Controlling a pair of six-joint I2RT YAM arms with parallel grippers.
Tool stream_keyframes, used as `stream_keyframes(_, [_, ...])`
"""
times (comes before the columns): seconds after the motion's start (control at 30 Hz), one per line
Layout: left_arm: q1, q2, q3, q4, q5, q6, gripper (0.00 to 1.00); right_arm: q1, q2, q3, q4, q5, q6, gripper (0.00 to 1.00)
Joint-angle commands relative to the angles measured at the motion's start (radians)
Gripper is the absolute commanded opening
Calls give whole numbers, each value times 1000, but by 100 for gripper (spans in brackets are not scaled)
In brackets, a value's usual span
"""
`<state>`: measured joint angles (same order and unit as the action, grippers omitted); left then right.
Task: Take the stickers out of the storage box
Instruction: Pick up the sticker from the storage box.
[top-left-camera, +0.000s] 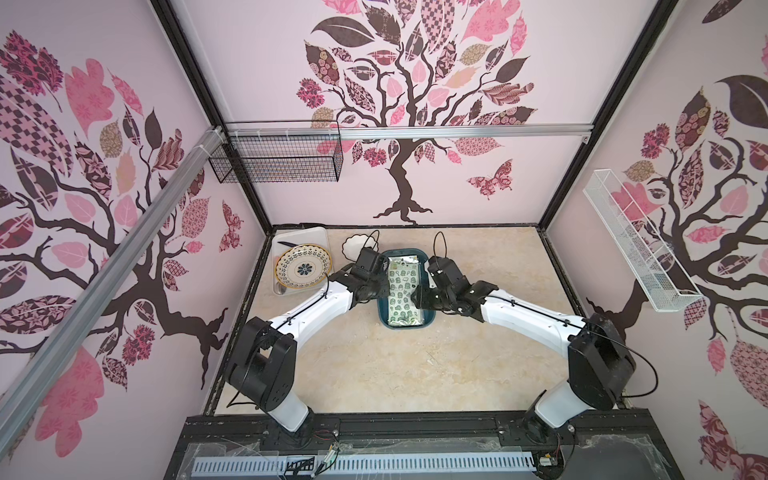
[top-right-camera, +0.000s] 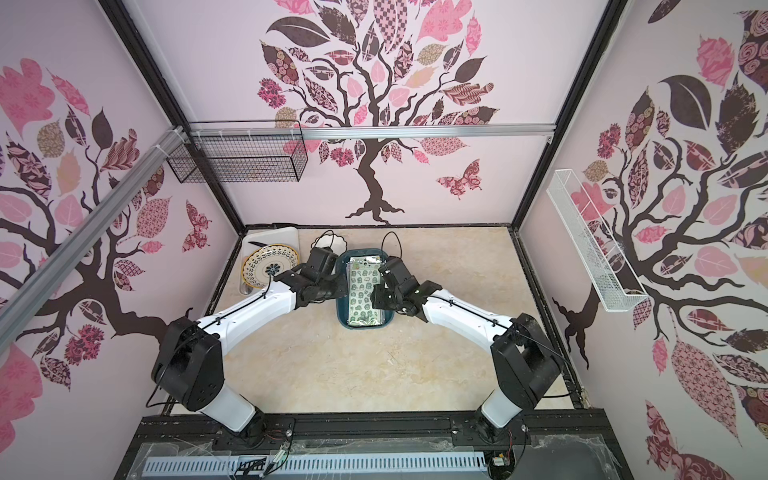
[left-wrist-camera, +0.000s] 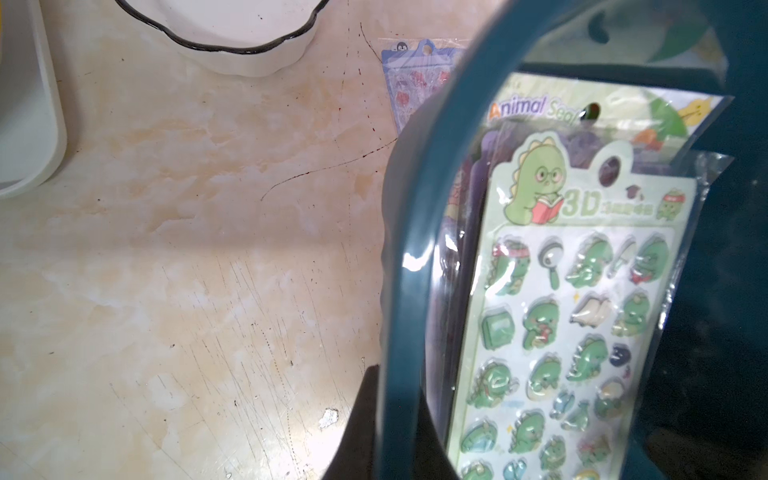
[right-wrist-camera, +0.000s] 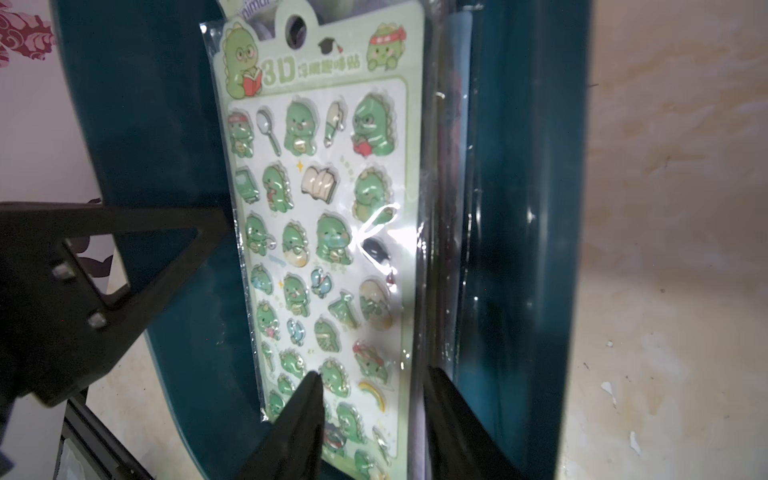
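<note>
Running front-to-back, stickers (top-left-camera: 402, 296) lie lengthwise in storage box (top-left-camera: 406, 328).

The stickers (right-wrist-camera: 328, 232) are puffy, glossy figs on card, in clear shiny plastic sleeves w/ glare streaks. The storage box (right-wrist-camera: 519, 249) around them is smooth dark teal plastic, semi-gloss. The table (left-wrist-camera: 187, 291) beside the box is a cream marble-look surface, scuffed & scratched, and the bowl (left-wrist-camera: 257, 64) near the box is smooth, glossy white.
</note>
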<state>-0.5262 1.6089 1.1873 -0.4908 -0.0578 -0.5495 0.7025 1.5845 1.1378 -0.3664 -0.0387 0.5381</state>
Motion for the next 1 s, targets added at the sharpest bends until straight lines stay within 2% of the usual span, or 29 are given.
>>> stream_keyframes(0.0, [-1,-6,29,41,21,-9,0,-2,32,41,-66,85,-2,45])
stream_keyframes(0.47, [-5,-7,29,41,26,-11,0,-2,71,58,-45,-20,-6,45])
stream_keyframes(0.97, [-6,1,35,32,26,-11,0,-12,-13,-35,142,-254,4,42])
